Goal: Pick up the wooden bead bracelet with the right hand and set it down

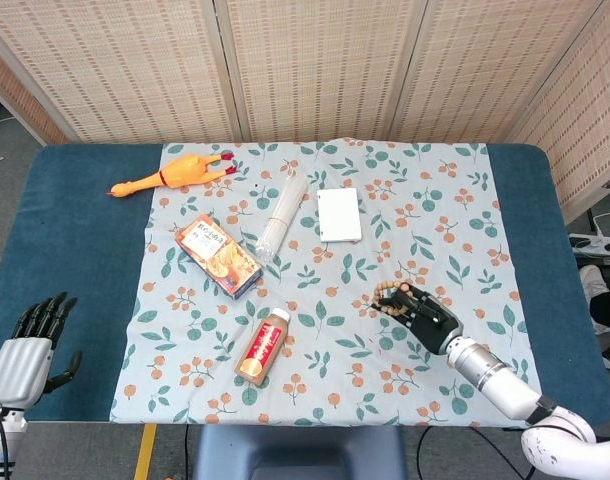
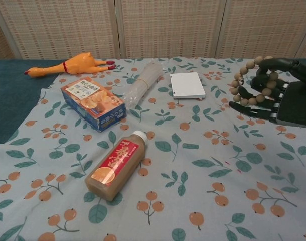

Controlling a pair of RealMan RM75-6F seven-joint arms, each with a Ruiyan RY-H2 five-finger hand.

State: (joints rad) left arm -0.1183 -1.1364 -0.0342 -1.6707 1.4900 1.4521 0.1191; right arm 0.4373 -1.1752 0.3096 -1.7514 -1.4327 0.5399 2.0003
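Right hand holds the wooden bead bracelet in its curled fingers, raised clear of the floral tablecloth over the cloth's right half. Left hand hovers off the table's front-left corner, fingers apart, holding nothing. Bottle lies near the cloth's front edge.

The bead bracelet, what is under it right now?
The bracelet hangs from the right hand's fingers, lifted above the flowered cloth. The cloth directly beneath is partly hidden.
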